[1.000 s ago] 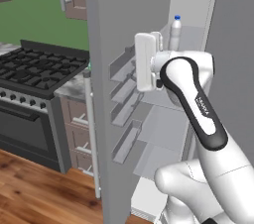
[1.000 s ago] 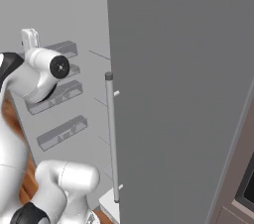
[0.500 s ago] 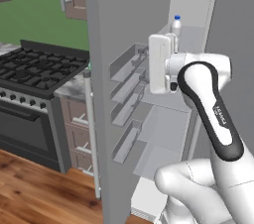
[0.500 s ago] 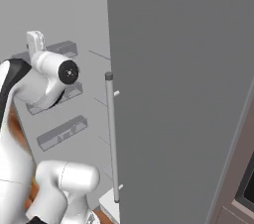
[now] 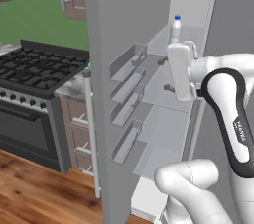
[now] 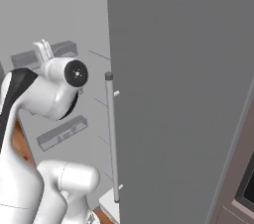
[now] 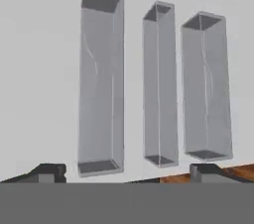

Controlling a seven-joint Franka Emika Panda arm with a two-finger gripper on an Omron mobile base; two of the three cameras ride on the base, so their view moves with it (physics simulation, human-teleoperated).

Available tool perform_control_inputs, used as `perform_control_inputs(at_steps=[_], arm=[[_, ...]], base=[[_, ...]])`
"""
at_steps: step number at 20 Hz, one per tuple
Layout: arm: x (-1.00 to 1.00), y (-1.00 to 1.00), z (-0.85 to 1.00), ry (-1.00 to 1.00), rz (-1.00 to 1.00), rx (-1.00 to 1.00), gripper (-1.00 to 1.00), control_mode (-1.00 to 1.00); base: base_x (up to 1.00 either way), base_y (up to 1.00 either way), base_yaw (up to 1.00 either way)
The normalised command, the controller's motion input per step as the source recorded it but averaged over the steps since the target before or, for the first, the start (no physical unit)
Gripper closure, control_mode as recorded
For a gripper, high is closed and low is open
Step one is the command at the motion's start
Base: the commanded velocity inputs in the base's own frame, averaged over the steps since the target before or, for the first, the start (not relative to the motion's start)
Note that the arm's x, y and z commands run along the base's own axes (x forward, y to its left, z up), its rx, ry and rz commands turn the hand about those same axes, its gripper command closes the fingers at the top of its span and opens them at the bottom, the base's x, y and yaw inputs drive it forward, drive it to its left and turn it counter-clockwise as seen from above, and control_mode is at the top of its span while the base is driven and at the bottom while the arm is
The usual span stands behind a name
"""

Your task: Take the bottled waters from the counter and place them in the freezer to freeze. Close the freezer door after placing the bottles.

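One white bottle (image 5: 175, 28) stands in the freezer (image 5: 186, 69); our gripper (image 7: 126, 171), spread wide and empty, faces the door bins (image 7: 101, 77), so we back out slowly

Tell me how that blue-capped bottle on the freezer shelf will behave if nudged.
The blue-capped bottle stands upright, tall and slim, so it probably tips easily. Once down, its round body would likely roll on the smooth freezer shelf. It looks like light plastic, likely sliding with little force.
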Motion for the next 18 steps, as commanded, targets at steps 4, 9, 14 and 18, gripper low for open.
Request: perform_control_inputs(at_steps=[4, 9, 14, 18], arm=[[-0.22, -0.52, -0.21, 0.06, 0.03, -0.56, -1.0, -1.0], [-0.44, -0.46, -0.49, 0.22, 0.12, -0.42, -1.0, -1.0], [-0.28, 0.0, -0.61, 0.31, 0.16, -0.47, -1.0, -1.0], [-0.04, -0.08, -0.88, 0.33, 0.11, -0.38, -1.0, -1.0]], base=[[0.0, 0.0, 0.0], [0.0, 0.0, 0.0], [0.0, 0.0, 0.0], [0.0, 0.0, 0.0]])
